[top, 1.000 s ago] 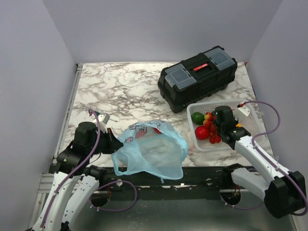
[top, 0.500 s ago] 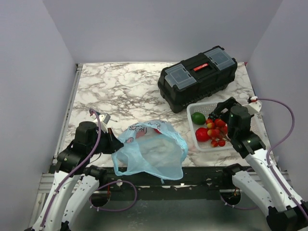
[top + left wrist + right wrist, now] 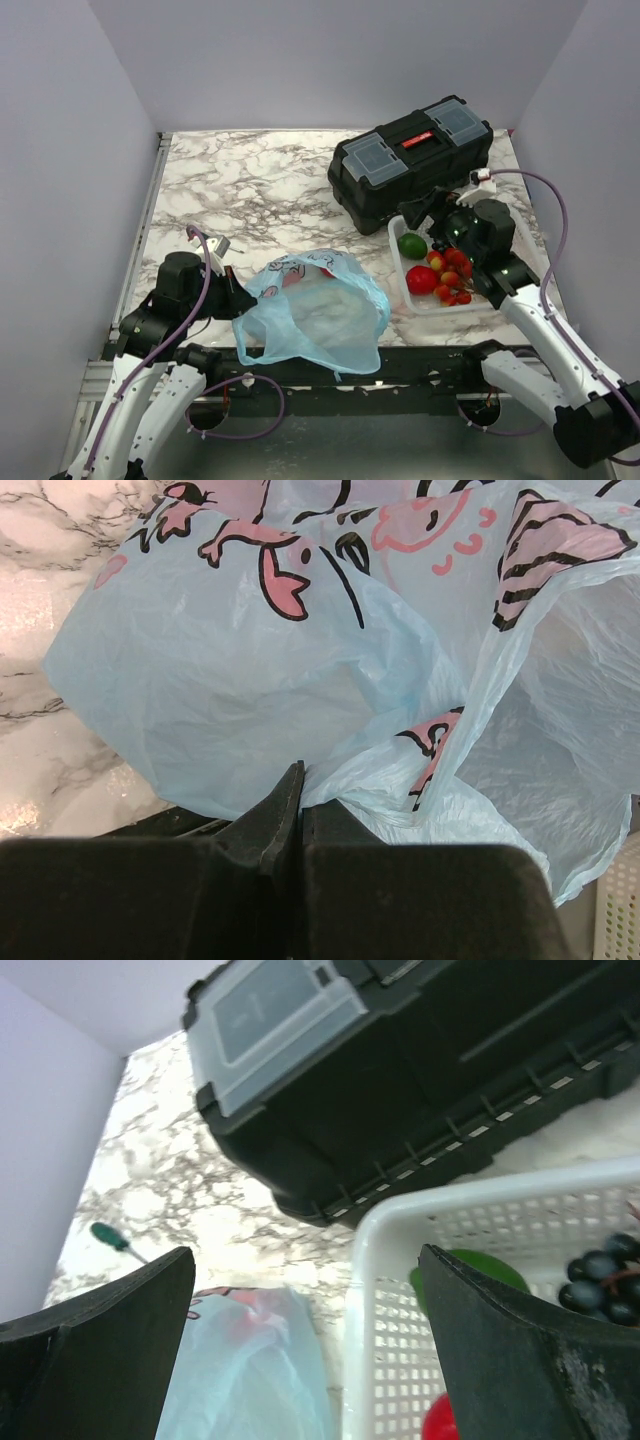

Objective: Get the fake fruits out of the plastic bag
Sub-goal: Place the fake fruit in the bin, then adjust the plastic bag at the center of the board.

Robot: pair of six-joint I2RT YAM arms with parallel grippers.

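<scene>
Plastic bag (image 3: 250, 680) was pinched by left claw (image 3: 298, 780); right claw (image 3: 305, 1260) was spread, empty, near basket (image 3: 400, 1360) of fake fruits (image 3: 420, 278).

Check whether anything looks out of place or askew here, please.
The plastic bag seems to sag over the near edge of the table, pinched in the left fingers. The black toolbox sits slanted across the table.

Thin crinkly plastic bag (image 3: 300, 680), glossy fruits (image 3: 440, 272), marbled table (image 3: 250, 180).
</scene>
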